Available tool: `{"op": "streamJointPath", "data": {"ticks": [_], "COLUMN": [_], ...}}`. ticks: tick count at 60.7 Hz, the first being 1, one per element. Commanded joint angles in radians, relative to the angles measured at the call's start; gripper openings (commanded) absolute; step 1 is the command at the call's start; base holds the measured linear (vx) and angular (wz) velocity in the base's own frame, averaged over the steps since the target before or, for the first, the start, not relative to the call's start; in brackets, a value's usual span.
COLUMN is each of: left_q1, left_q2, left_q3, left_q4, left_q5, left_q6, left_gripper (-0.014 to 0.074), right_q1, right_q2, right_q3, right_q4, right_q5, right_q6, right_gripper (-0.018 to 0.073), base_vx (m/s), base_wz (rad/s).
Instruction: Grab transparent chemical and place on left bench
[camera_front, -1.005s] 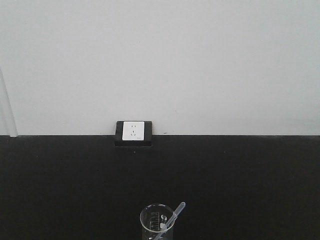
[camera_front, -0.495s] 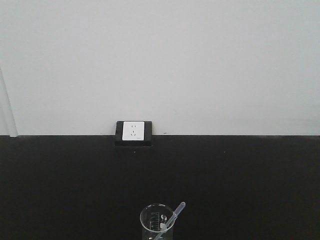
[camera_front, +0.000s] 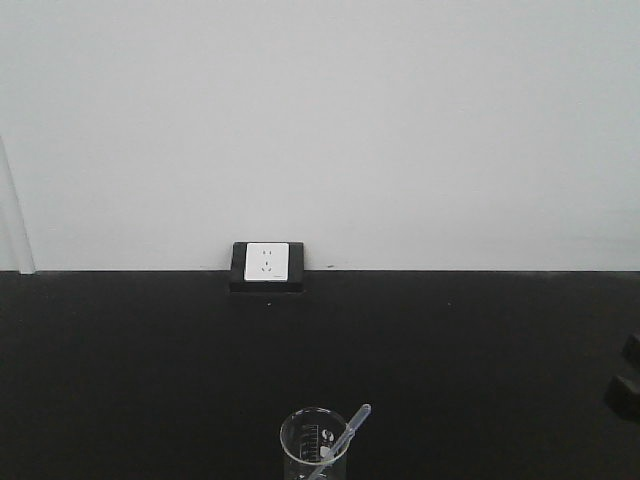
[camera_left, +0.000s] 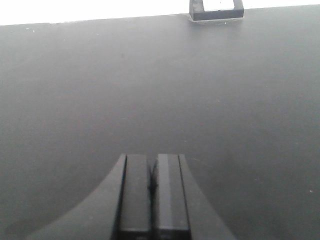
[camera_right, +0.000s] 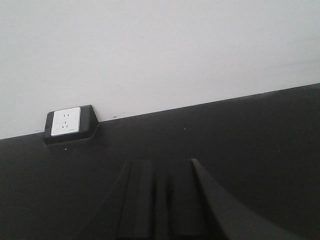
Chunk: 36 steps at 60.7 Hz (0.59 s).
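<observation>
Right gripper (camera_front: 624, 390) newly enters at the right edge; jaw state indiscernible. Left gripper (camera_left: 152, 200) pressed together, empty. Pipette (camera_front: 346, 432) leans in beaker (camera_front: 290, 445), ungrasped; whole task remains.

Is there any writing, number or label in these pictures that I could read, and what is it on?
No text here can be read.
Dark printed marks on the clear glass beaker: too small and blurred to read.
On the white wall socket in a black frame: only plug holes show, no legible lettering.
</observation>
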Motion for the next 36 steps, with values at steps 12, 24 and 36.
{"op": "streamJointPath", "data": {"ticks": [12, 24, 36], "left_q1": [-0.002, -0.002, -0.002], "left_q2": [-0.019, -0.019, -0.019], "left_q3": [0.016, 0.016, 0.016], "left_q4": [-0.001, -0.001, -0.001], "left_q5": [-0.078, -0.078, -0.078], "left_q6": [-0.008, -0.008, -0.008], "left_gripper": [-0.0003, -0.0003, -0.0003], "right_q1": [-0.001, 0.074, 0.203], "right_q2": [0.084, 0.198, 0.416], "right_q3": [-0.039, -0.039, -0.039], "right_q4": [-0.048, -0.143, -0.265], "right_q5": [-0.223, -0.258, -0.584], "right_q6": [0.061, 0.354, 0.552], "right_gripper": [0.0545, 0.0597, 0.0551], "base_vx": [0.00, 0.00, 0.00], "base_wz": [0.00, 0.00, 0.00]}}
